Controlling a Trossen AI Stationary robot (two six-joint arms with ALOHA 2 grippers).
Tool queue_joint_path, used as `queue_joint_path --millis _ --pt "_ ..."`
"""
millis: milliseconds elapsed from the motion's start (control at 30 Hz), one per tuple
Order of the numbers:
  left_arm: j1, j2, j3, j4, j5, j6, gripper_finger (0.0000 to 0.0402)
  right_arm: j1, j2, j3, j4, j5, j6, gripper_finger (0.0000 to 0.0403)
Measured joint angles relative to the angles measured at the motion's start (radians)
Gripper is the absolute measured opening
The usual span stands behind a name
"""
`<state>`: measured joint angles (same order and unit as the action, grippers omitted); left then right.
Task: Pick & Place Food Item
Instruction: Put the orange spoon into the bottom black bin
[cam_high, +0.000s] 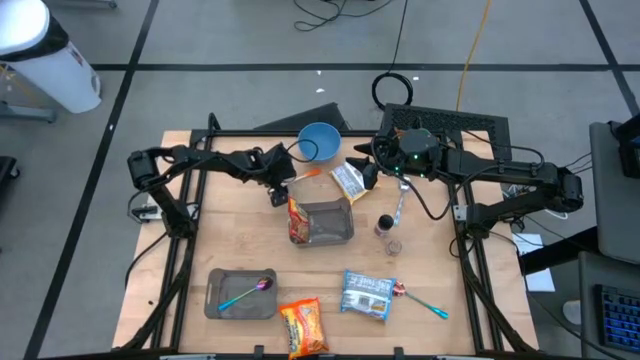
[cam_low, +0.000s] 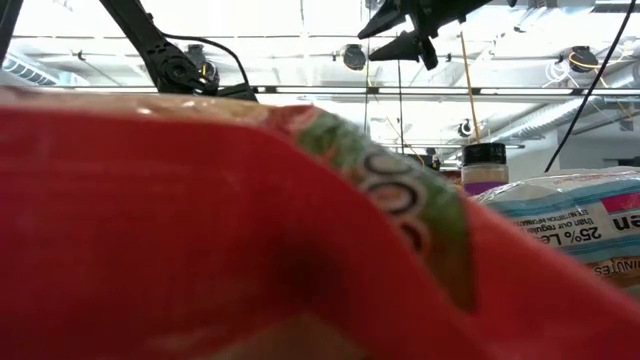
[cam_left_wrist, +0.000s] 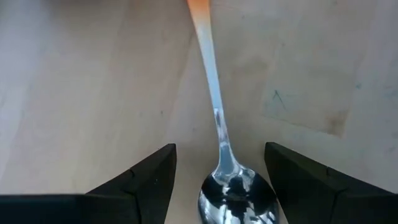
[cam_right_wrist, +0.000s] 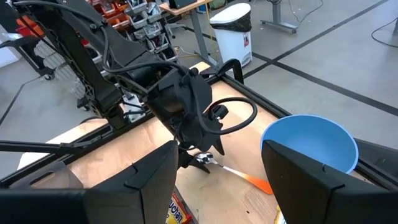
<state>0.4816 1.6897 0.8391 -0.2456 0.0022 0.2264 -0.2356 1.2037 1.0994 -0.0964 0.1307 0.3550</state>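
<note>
My left gripper is open and low over the table, left of the blue bowl. Its fingers stand on either side of a metal spoon with an orange handle end, which lies flat on the wood; I see no touch. My right gripper is open and raised, beside a small tan food packet lying on the table. A red snack bag leans at the left end of a clear container.
Near the front edge lie a grey tray holding a spoon, a red-orange snack bag, a blue-white packet and a red-tipped spoon. A spice jar, a small glass and a metal utensil are at right centre.
</note>
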Motion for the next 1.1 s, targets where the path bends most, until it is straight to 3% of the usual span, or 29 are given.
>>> queue_joint_path --millis 167,567,833,1100 --pt "0.0 0.0 0.0 -0.01 -0.007 -0.003 0.0217 0.0 0.0 0.0 -0.001 0.0 0.0 0.0226" --pt "0.001 0.0 0.0 -0.015 -0.004 -0.05 0.0021 0.0 0.0 0.0 -0.002 0.0 0.0 0.0226" --pt "0.001 -0.004 0.0 -0.033 0.008 -0.17 0.0021 0.0 0.0 0.0 -0.002 -0.001 0.0 0.0226" --pt "0.001 -0.069 0.0 -0.161 0.049 -0.185 0.0012 0.002 0.0 0.0 -0.006 -0.004 0.015 0.0226"
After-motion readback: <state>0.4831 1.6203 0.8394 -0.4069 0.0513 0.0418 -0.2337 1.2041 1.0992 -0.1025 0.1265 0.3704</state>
